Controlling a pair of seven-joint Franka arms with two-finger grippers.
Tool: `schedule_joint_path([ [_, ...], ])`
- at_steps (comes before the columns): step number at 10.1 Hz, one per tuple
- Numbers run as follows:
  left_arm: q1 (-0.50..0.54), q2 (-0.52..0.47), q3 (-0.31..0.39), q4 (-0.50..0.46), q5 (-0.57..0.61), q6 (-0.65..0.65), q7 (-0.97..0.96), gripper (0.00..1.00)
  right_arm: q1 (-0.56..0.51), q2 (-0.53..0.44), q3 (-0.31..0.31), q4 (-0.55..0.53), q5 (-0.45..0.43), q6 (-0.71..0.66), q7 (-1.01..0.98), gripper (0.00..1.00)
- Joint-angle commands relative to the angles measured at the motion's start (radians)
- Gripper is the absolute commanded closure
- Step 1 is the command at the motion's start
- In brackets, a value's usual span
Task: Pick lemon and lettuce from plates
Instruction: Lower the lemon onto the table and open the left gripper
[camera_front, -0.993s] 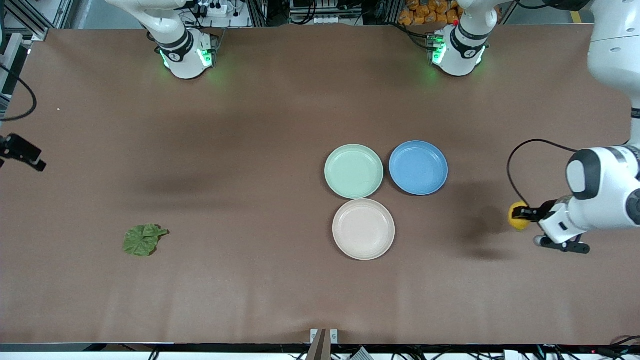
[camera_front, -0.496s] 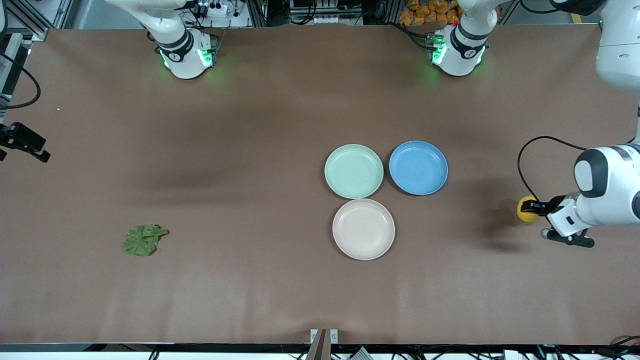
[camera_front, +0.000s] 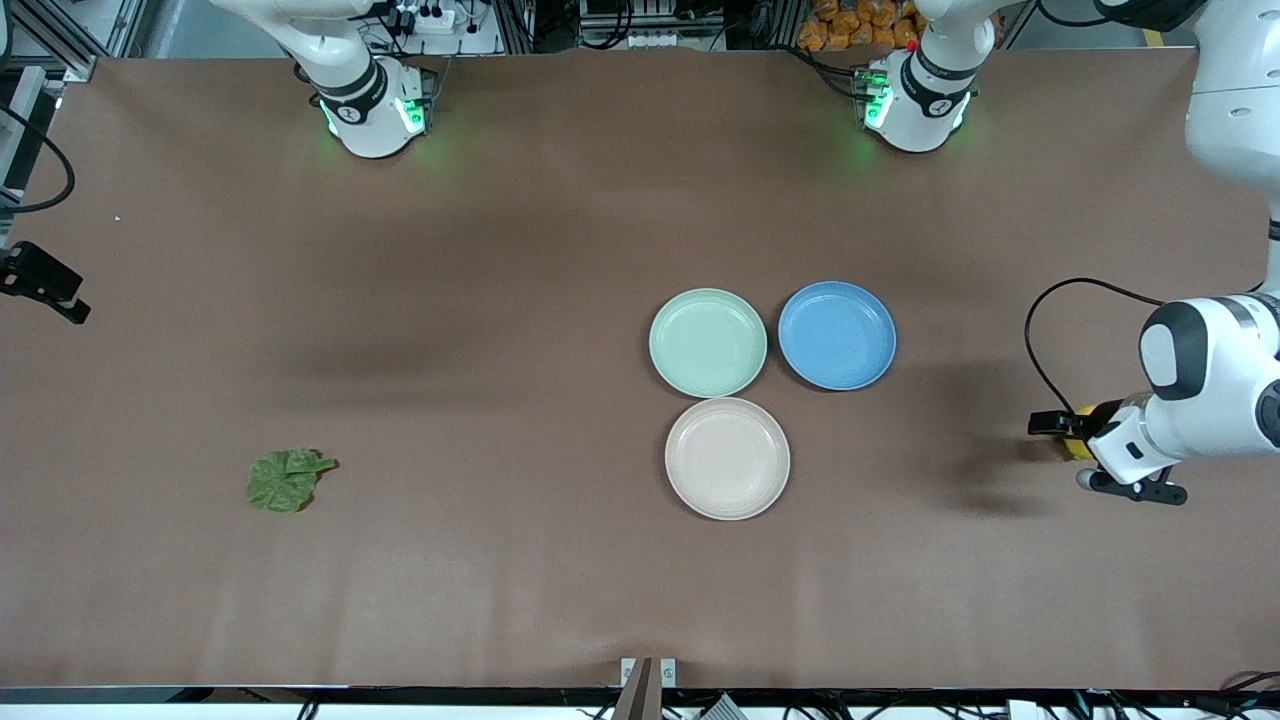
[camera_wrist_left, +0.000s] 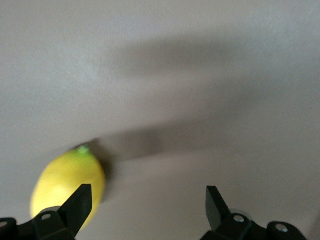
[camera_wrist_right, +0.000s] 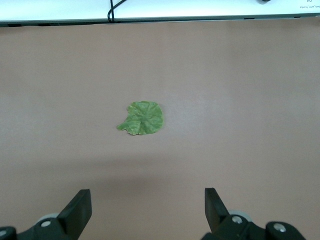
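Nearest the front camera, the beige-cream round shallow plate (camera_front: 727, 458) sits bare on the brown counter (camera_front: 500, 580), about mid-length and somewhat toward the left arm's end. At a similar depth, toward the right arm's end, the flat crinkled dark green lettuce leaf (camera_front: 286, 479) lies directly on the counter, well apart from all plates; its short stem end points toward the plates' side. The right wrist view shows the leaf (camera_wrist_right: 141, 118) as a rounded fan with veins radiating from one spot.

Toward the left arm's end, the small oval bright yellow lemon (camera_front: 1073, 441) rests on the counter, mostly hidden under the left claw (camera_front: 1050, 424) in the front view. In the left wrist view the lemon (camera_wrist_left: 67, 182) lies just beside one finger (camera_wrist_left: 79, 201), outside the gap, with its greenish tip up and away from that finger and its long axis running obliquely. Left claw: fingers spread wide, gripping nothing, low over the counter.

Farther back, the pale mint green round plate (camera_front: 708, 342) and the blue round plate (camera_front: 836, 335) sit side by side, both bare, the mint one just beside the beige.

Right claw (camera_wrist_right: 147, 210): fingers spread apart, empty, raised over the counter at the right arm's end, seen at the front view's edge (camera_front: 45, 288).
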Motion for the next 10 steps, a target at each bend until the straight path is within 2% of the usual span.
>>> schedule_joint_path([
  [1,-0.010,-0.022,-0.031,-0.002,-0.004,-0.001,-0.080,0.00,-0.017,-0.014,0.022,-0.002,-0.018,-0.007,-0.003,0.00],
  [3,-0.031,-0.046,-0.049,-0.006,-0.015,0.051,-0.206,0.00,-0.017,-0.013,0.038,0.002,-0.017,-0.003,0.001,0.00],
  [7,-0.057,-0.047,-0.131,-0.002,-0.016,0.054,-0.409,0.00,-0.016,-0.009,0.076,0.062,-0.007,-0.077,0.063,0.00],
  [10,-0.067,-0.048,-0.194,-0.003,0.000,0.045,-0.532,0.00,-0.014,-0.013,0.079,0.067,-0.007,-0.108,0.063,0.00],
])
